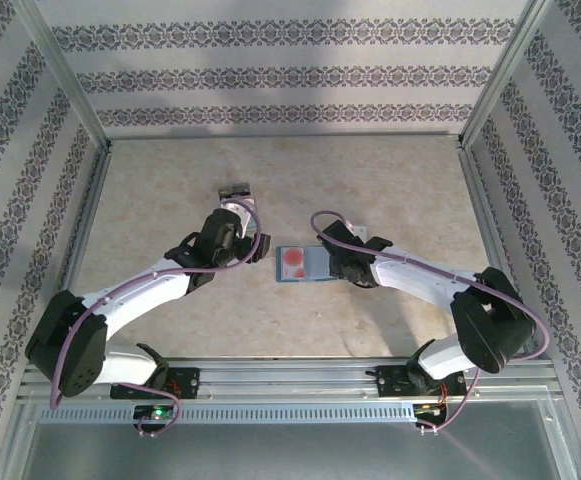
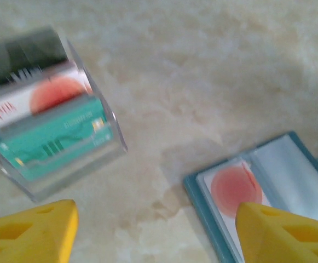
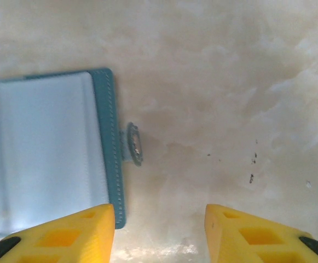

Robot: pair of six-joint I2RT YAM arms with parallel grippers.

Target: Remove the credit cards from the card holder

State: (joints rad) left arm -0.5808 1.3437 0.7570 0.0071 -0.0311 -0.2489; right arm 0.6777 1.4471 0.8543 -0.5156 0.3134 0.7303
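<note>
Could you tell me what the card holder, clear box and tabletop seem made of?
The card holder looks like matte teal faux leather, stitched along its edge; its inner panels seem glossy translucent plastic. The clear box looks like rigid transparent plastic: the cards show through its walls. The tabletop is beige, marbled, stone-look, possibly laminate.

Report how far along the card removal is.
Not done yet: a dark card, a red-and-white card and a teal card stand in the clear box. In hand: nothing. The left fingers are open and empty, and the right fingers are open at the card holder's clasp edge. Left: one red-dot card lies in one holder panel; the other looks empty.
</note>
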